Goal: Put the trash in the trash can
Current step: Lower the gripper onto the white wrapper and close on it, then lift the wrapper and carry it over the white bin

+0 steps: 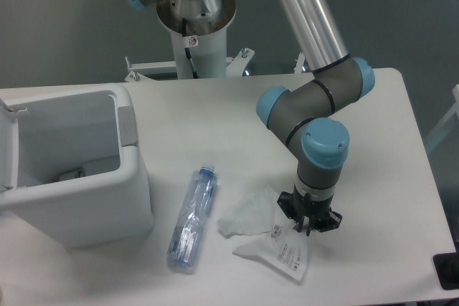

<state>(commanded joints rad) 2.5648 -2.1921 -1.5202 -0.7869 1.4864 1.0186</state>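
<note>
The crumpled translucent wrapper (252, 218) lies on the white table right of centre, its printed lower flap spreading toward the front edge. My gripper (309, 228) points straight down at the wrapper's right edge, its fingers drawn together on the plastic. The crushed clear bottle (191, 218) with a bluish cap lies flat just left of the wrapper, cap pointing away. At the left stands the white trash can (136, 177), open on top, well away from the gripper.
The trash can's lid (6, 152) stands open at the far left. The robot's base pedestal (193, 30) rises behind the table. A black object (446, 270) sits at the table's front right corner. The table edge runs close on the right.
</note>
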